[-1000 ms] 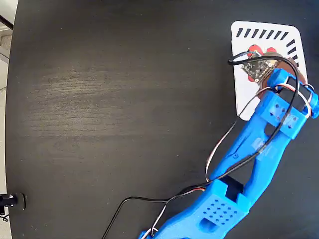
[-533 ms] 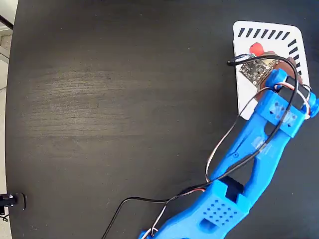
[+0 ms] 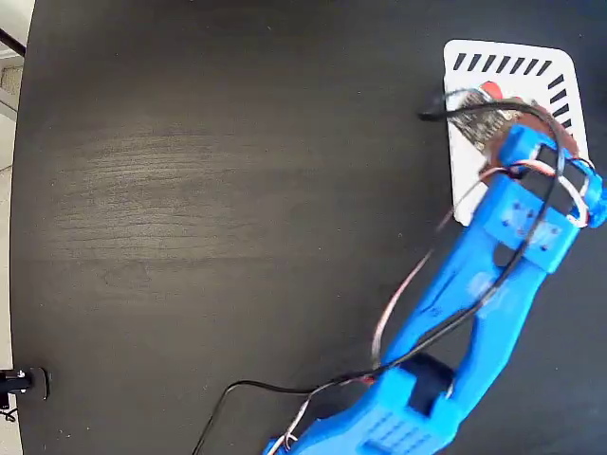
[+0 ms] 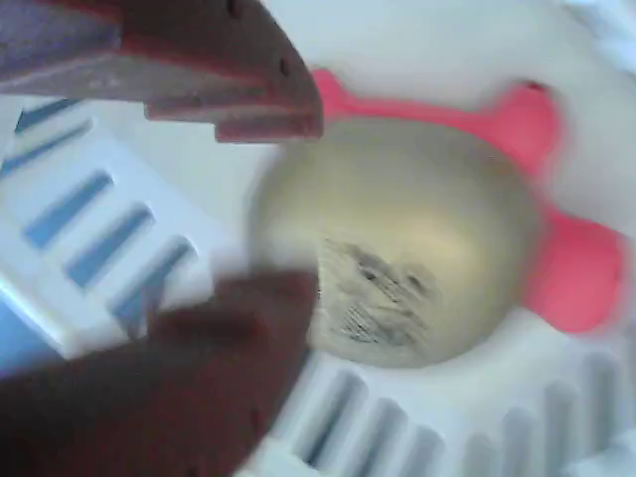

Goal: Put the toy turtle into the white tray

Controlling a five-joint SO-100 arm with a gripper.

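The dark wood-grain table [image 3: 218, 209] lies bare across its left and middle, pale floor showing past its left edge. The blue arm [image 3: 474, 313] reaches from the near edge to the white tray [image 3: 462, 180] at the far right. The toy turtle [image 4: 417, 248] rests inside the tray, the gripper [image 4: 268, 209] spread apart just beside its shell.

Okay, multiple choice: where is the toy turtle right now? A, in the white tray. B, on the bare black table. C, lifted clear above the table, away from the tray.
A: the wrist view shows the toy turtle lying on the white tray beside its slots, with the tool open around it.
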